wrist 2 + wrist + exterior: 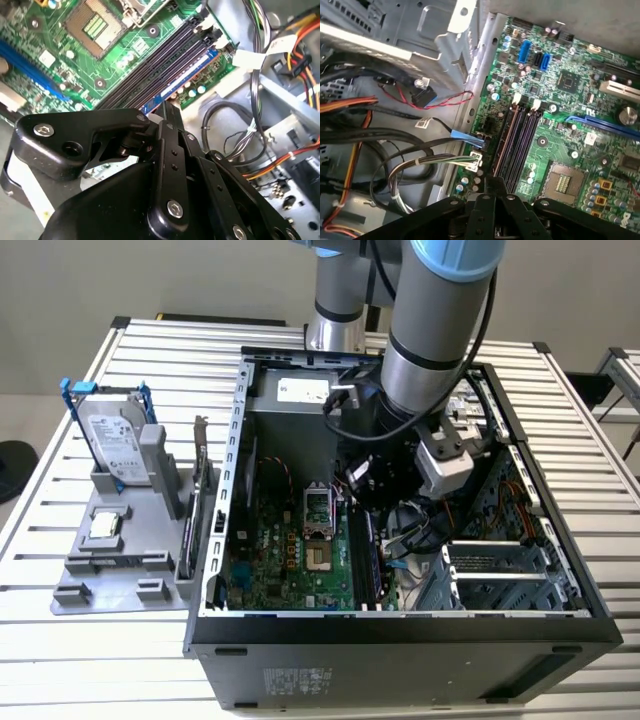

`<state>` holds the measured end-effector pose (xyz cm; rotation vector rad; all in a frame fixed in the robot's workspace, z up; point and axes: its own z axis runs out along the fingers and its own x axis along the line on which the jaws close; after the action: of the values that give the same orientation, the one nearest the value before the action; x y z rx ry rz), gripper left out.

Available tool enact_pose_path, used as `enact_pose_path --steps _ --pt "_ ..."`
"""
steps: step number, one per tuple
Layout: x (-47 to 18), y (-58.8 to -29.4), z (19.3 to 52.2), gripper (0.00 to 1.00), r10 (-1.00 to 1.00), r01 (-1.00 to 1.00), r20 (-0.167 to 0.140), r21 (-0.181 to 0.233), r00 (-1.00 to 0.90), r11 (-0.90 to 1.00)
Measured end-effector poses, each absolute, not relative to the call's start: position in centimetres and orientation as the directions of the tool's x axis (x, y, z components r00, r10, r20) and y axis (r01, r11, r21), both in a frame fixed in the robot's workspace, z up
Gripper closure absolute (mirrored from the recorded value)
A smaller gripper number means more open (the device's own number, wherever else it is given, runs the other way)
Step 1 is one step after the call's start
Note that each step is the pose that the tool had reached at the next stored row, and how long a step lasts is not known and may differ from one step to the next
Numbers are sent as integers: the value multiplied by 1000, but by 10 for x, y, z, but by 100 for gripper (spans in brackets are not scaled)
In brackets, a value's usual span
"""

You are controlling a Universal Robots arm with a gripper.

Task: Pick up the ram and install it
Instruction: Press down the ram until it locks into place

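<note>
Ram point(181, 80) in motherboard slot — gripper point(167, 112) just above

On my slatted table point(90, 640) a grey holder tray point(125, 570) lies near the exterior view's left edge. A hard drive in a blue frame point(112, 435) stands upright at its far end, and a small processor chip point(106, 525) lies flat on it. An expansion card point(197, 505) stands at the tray's edge beside the open computer case point(400, 640).

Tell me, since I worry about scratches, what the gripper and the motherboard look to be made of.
The gripper looks like black matte metal or hard plastic; bolted flat links show, which of the two is unclear. The motherboard looks like glossy green circuit laminate, with dark plastic memory slots.
</note>
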<state>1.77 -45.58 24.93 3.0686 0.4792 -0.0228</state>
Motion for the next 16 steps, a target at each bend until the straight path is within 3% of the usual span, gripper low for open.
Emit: enact_pose_path --steps 16 --pt "18 -456 249 100 566 567 -20 33 824 -823"
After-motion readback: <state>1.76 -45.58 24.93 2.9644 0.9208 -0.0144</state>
